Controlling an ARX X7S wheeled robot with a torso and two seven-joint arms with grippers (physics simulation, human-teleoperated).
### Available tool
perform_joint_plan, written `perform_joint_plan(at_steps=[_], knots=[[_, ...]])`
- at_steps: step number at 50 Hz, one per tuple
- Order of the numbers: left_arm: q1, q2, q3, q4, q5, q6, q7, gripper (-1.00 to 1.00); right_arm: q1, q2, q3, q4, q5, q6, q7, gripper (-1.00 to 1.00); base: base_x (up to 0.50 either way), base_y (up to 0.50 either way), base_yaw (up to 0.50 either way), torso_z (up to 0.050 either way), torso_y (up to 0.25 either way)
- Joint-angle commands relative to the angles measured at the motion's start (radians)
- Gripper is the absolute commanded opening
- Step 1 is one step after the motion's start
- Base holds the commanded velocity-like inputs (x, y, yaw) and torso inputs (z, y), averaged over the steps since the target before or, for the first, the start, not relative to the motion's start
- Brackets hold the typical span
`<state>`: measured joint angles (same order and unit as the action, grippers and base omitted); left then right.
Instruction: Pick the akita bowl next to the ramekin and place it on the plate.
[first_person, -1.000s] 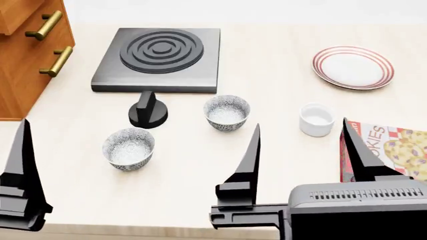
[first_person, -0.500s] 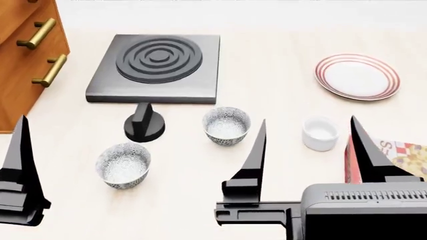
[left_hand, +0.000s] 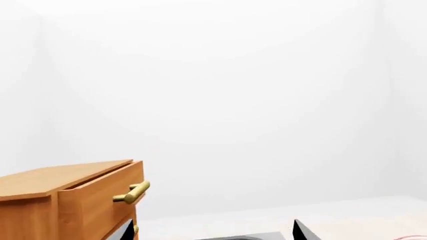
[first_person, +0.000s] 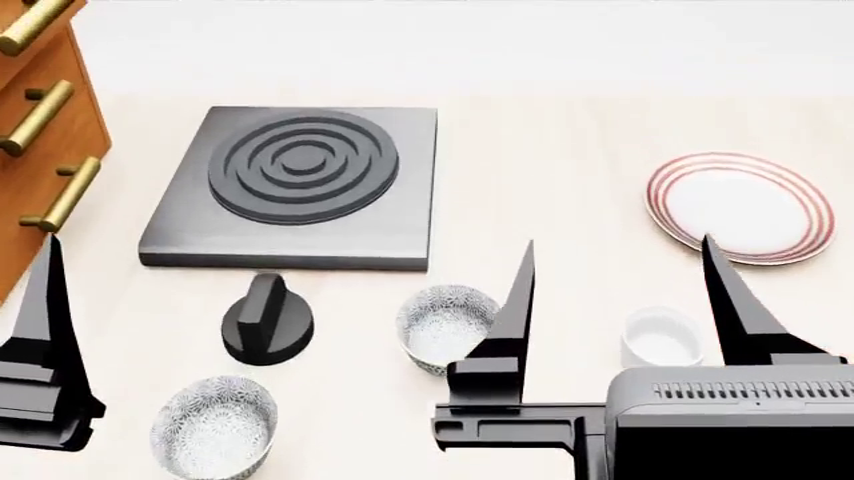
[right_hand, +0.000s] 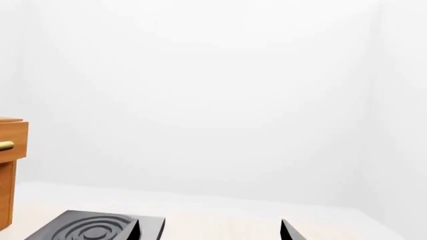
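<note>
The akita bowl (first_person: 441, 325), grey-speckled with a pale inside, stands on the counter left of the plain white ramekin (first_person: 663, 338). The red-ringed plate (first_person: 738, 206) lies farther back on the right. My right gripper (first_person: 621, 300) hovers open on the near side of the bowl and ramekin. Its left finger (first_person: 514, 305) covers the bowl's right edge, and its right finger stands just right of the ramekin. Only one finger (first_person: 47, 330) of my left gripper shows in the head view, at the left edge. In its wrist view the left gripper (left_hand: 213, 232) is open and holds nothing.
A second identical patterned bowl (first_person: 214, 428) sits at the near left. A black knob (first_person: 268, 320) stands in front of the dark burner plate (first_person: 296, 185). A wooden cabinet with brass drawer handles (first_person: 40, 130) borders the counter's left side.
The head view has shifted: every object now sits lower in the frame. The cookie box at the right has dropped out of sight. Both grippers stay open.
</note>
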<state>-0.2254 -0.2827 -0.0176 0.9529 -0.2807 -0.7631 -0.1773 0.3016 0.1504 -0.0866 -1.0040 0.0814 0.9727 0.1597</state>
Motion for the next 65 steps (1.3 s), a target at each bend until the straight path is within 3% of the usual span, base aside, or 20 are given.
perform_joint_plan(at_steps=[1, 49, 65], knots=[[0.005, -0.006, 0.007, -0.005, -0.001, 0.008, -0.007, 1.0, -0.007, 0.007, 0.002, 0.003, 0.01, -0.008, 0.009, 1.0, 0.37, 0.0, 0.0, 0.0, 0.0], [0.013, -0.018, 0.005, -0.037, -0.026, 0.046, -0.028, 1.0, 0.008, 0.031, -0.017, 0.02, 0.042, -0.02, 0.049, 1.0, 0.38, 0.0, 0.0, 0.0, 0.001], [0.023, -0.037, 0.032, -0.057, 0.0, 0.06, -0.038, 1.0, -0.005, 0.042, -0.03, 0.035, 0.045, -0.028, 0.063, 1.0, 0.0, 0.0, 0.0, 0.0, -0.033]])
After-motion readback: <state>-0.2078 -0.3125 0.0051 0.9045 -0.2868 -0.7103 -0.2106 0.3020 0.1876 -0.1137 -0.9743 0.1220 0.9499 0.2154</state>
